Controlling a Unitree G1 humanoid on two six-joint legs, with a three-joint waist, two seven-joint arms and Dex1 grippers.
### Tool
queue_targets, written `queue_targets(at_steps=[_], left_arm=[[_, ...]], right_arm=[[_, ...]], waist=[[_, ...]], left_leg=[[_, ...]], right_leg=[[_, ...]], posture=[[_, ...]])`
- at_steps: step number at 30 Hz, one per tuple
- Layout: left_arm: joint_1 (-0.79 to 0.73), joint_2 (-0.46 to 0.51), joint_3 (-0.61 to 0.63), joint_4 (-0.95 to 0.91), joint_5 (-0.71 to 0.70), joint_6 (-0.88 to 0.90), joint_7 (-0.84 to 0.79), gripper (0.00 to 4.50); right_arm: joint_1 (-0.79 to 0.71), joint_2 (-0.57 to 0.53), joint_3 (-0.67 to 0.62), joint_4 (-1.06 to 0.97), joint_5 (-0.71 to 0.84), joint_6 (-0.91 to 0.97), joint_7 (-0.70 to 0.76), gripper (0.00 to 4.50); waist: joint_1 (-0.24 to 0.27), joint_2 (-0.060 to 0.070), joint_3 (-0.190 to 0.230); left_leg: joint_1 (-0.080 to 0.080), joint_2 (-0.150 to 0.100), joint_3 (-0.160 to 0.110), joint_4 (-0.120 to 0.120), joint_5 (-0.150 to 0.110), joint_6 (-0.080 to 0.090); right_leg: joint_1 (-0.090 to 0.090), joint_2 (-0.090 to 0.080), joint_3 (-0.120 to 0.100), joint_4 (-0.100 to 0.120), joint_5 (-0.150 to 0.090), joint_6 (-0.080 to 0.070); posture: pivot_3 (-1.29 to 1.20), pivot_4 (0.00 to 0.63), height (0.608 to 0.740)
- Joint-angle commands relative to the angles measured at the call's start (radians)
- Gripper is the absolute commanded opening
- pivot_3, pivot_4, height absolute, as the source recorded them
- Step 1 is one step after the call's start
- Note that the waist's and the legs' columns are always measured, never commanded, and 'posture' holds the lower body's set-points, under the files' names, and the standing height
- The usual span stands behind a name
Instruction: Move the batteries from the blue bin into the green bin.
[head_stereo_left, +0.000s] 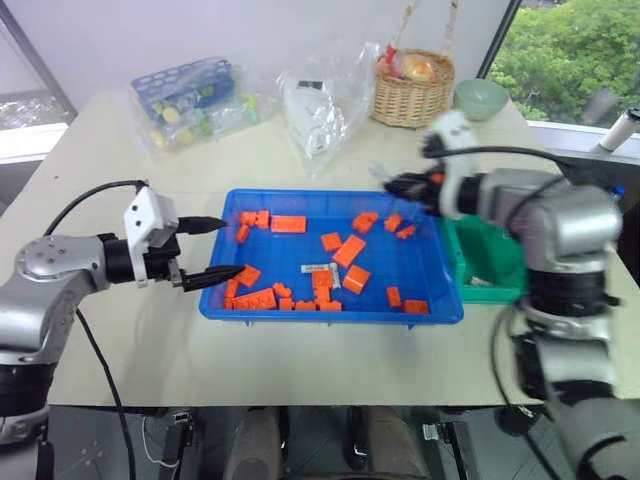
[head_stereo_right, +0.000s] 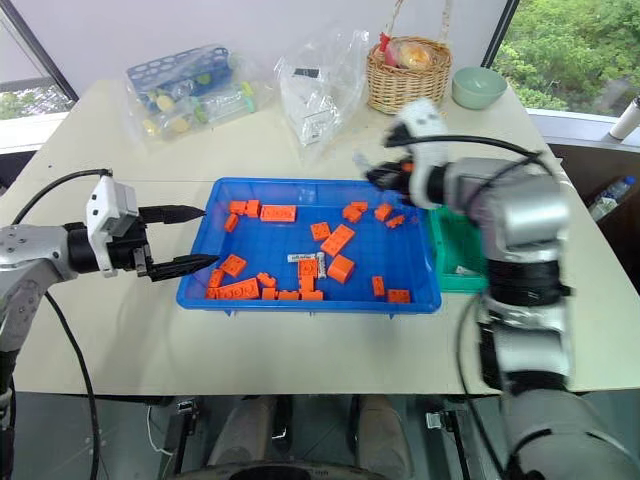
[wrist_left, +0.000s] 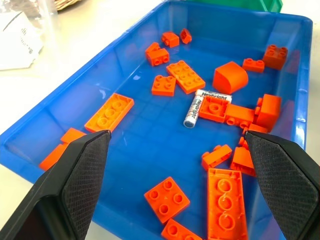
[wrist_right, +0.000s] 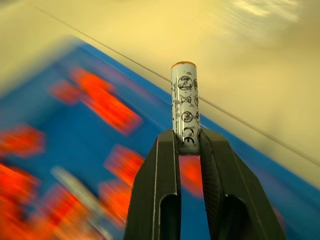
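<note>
The blue bin lies mid-table, strewn with orange bricks. Two batteries rest among the bricks near its middle, one partly under a brick. A third battery stands upright between the fingers of my right gripper, which is shut on it. That gripper hovers over the bin's far right corner, close to the green bin standing against the blue bin's right side. My left gripper is open at the blue bin's left rim, its fingers spread wide with nothing between them.
At the back of the table stand a wicker basket, a pale green bowl, a clear plastic bag and a plastic-wrapped blue rack. A white cup sits at the far right.
</note>
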Motion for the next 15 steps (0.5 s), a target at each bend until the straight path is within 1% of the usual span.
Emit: queue_targets(at_steps=[1, 3, 5, 7, 8, 9, 10, 11, 13, 15], left_arm=[[-0.034, -0.002, 0.0, 0.016, 0.011, -0.032, -0.021, 4.5], [-0.05, -0.01, -0.01, 0.031, 0.016, -0.038, -0.025, 4.5], [-0.061, -0.019, -0.018, 0.041, 0.023, -0.043, -0.029, 4.5], [-0.072, -0.026, -0.024, 0.049, 0.028, -0.045, -0.034, 4.5], [-0.077, -0.028, -0.026, 0.052, 0.029, -0.046, -0.036, 4.5], [-0.08, -0.03, -0.027, 0.053, 0.031, -0.045, -0.038, 4.5], [-0.086, -0.031, -0.029, 0.059, 0.033, -0.046, -0.04, 4.5], [-0.092, -0.031, -0.029, 0.064, 0.034, -0.047, -0.042, 4.5], [-0.103, -0.032, -0.031, 0.071, 0.034, -0.047, -0.044, 4.5], [-0.106, -0.032, -0.031, 0.066, 0.034, -0.044, -0.046, 4.5]], right_arm=[[0.101, -0.138, -0.101, -0.075, 0.038, 0.016, 0.04, 0.04], [0.183, -0.177, -0.133, -0.11, 0.052, 0.023, 0.033, 0.04], [0.238, -0.195, -0.139, -0.125, 0.044, -0.001, 0.013, 0.04], [0.259, -0.201, -0.139, -0.123, 0.041, -0.02, -0.003, 1.06], [0.261, -0.203, -0.139, -0.121, 0.044, -0.025, -0.006, 1.51], [0.262, -0.205, -0.139, -0.12, 0.049, -0.028, -0.008, 1.85], [0.26, -0.212, -0.127, -0.118, 0.045, -0.047, -0.007, 2.53], [0.233, -0.219, -0.107, -0.103, 0.039, -0.092, 0.002, 2.88], [0.154, -0.221, -0.061, -0.07, 0.041, -0.174, 0.035, 2.88], [0.056, -0.19, 0.025, -0.052, 0.052, -0.237, 0.088, 2.88]], waist=[[0.002, 0.0, 0.0], [-0.006, 0.0, 0.0], [-0.02, 0.0, 0.0], [-0.025, 0.0, 0.0], [-0.025, 0.001, 0.0], [-0.024, 0.001, 0.001], [-0.023, 0.001, 0.001], [-0.021, 0.001, 0.001], [-0.022, 0.001, 0.001], [-0.025, 0.002, 0.002]], left_leg=[[0.0, 0.0, 0.0, 0.0, 0.0, 0.0], [0.001, 0.001, 0.0, 0.0, 0.0, 0.0], [0.001, 0.002, 0.0, 0.0, 0.0, 0.0], [0.002, 0.002, 0.0, 0.0, 0.0, 0.0], [0.002, 0.002, 0.0, 0.0, 0.0, 0.0], [0.002, 0.002, 0.0, 0.0, 0.0, 0.0], [0.001, 0.002, 0.0, 0.0, 0.0, 0.0], [0.001, 0.002, 0.0, 0.0, 0.0, 0.0], [0.001, 0.002, 0.0, 0.0, 0.0, 0.0], [0.001, 0.002, 0.001, 0.001, 0.0, 0.0]], right_leg=[[0.0, 0.0, 0.0, 0.0, 0.0, 0.0], [0.0, 0.001, 0.0, 0.001, 0.0, 0.001], [0.0, 0.003, 0.0, 0.001, 0.001, 0.002], [0.0, 0.003, 0.001, 0.001, 0.001, 0.002], [0.0, 0.003, 0.001, 0.001, 0.001, 0.002], [0.0, 0.003, 0.001, 0.001, 0.001, 0.002], [0.0, 0.003, 0.001, 0.001, 0.002, 0.003], [0.0, 0.003, 0.001, 0.001, 0.002, 0.003], [-0.001, 0.002, 0.001, 0.001, 0.002, 0.003], [-0.001, 0.002, 0.001, 0.001, 0.001, 0.002]], posture=[[0.0, 0.15, 0.736], [0.0, 0.15, 0.736], [0.0, 0.15, 0.736], [0.0, 0.15, 0.736], [0.0, 0.15, 0.736], [0.0, 0.15, 0.736], [0.0, 0.15, 0.736], [0.0, 0.15, 0.736], [0.0, 0.15, 0.736], [0.0, 0.15, 0.736]])
